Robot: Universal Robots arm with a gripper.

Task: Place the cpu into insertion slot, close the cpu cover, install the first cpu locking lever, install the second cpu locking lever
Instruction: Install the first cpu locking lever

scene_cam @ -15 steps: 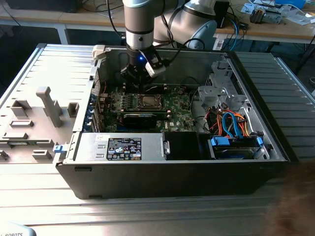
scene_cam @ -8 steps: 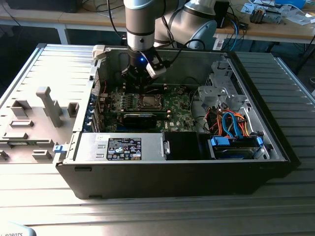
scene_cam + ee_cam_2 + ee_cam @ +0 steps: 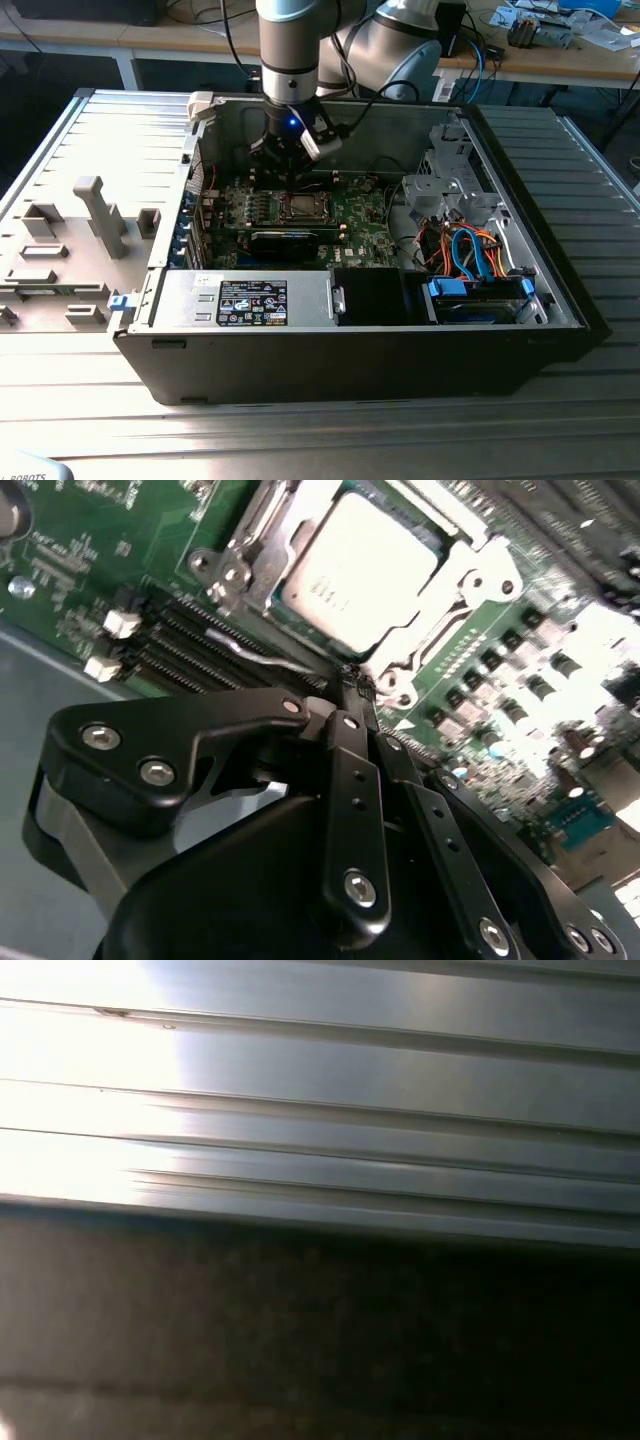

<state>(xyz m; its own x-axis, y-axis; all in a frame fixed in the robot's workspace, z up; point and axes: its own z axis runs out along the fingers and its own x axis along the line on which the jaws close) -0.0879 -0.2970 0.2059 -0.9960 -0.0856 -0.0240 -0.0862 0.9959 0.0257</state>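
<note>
Inside the open computer case [image 3: 560,290] on the ribbed tabletop [image 3: 60,150], the cpu [image 3: 355,555] is already sitting in the insertion slot [image 3: 300,525] of the green motherboard [image 3: 90,570], with the cpu cover [image 3: 455,580] looking folded down around its bright top. At the socket's edge the hand [image 3: 352,680] is hovering with its fingers pressed together, seemingly holding nothing. Whether either locking lever is latched is not clear, so I judge that part left

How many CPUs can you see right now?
1: the cpu lies on the green motherboard, framed by the cpu cover, just past the claw. Others may be hidden.
</note>
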